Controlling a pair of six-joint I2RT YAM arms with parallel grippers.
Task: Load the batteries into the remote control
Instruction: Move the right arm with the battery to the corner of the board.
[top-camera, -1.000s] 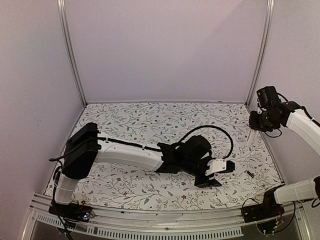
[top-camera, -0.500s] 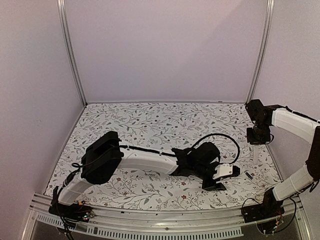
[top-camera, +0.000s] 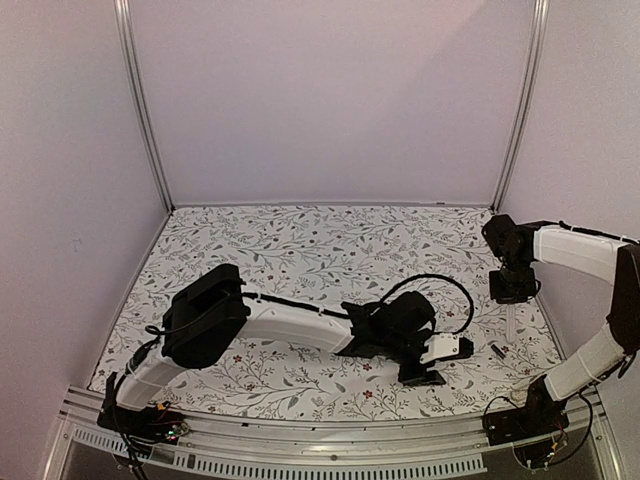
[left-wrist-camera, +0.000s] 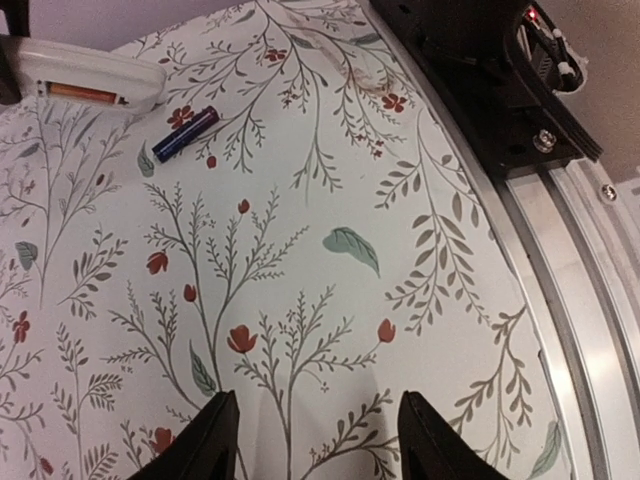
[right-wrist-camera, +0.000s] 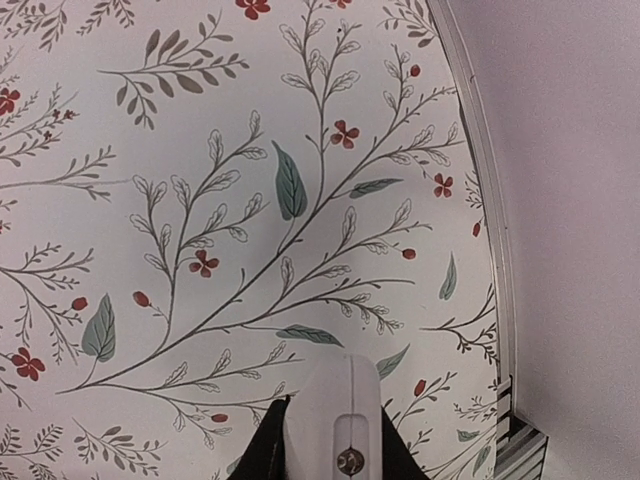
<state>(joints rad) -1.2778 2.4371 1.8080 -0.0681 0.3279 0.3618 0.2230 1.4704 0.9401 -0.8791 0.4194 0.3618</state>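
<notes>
The right claw (right-wrist-camera: 333, 442) grips remote control (left-wrist-camera: 85, 72), orange battery (left-wrist-camera: 85, 93) in its bay; dark battery (left-wrist-camera: 185, 133) on table (left-wrist-camera: 300, 250) just beside it; left claw (left-wrist-camera: 318, 440) wide, empty.

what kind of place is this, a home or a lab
Most likely a robotics lab test cell, not a home: the left arm and right arm are mounted on an aluminium rail, and plain wall panels in metal posts box in the floral table cover.

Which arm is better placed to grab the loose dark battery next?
Left. The left gripper is open and empty, with the dark battery lying just ahead of it. The right gripper is shut on the remote control, so it is occupied.
</notes>
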